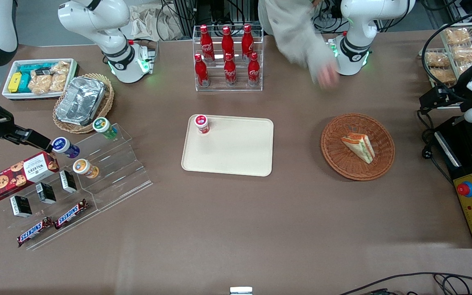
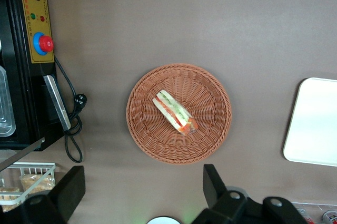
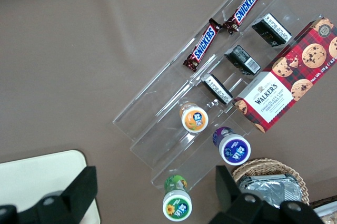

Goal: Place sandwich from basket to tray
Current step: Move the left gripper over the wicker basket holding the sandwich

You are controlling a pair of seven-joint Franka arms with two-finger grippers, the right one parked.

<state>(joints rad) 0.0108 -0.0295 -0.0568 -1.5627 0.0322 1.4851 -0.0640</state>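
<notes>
The sandwich (image 1: 359,146), a pale triangular wedge with orange, red and green layers, lies in the round reddish-brown wicker basket (image 1: 334,157). The left wrist view shows the same sandwich (image 2: 175,112) in the middle of the basket (image 2: 142,129). The cream tray (image 1: 236,153) lies flat beside the basket, toward the parked arm's end, and its edge (image 2: 316,124) also shows in the wrist view. My gripper (image 1: 434,98) hangs high at the working arm's end, above the table beside the basket. It (image 2: 141,184) is open, fingers wide apart, holding nothing.
A small red-capped jar (image 1: 201,123) stands on a tray corner. A rack of red cola bottles (image 1: 228,57) stands farther from the camera. A person's blurred hand (image 1: 327,77) hovers near the working arm's base. A black control box with a red button (image 1: 465,189) lies near the basket.
</notes>
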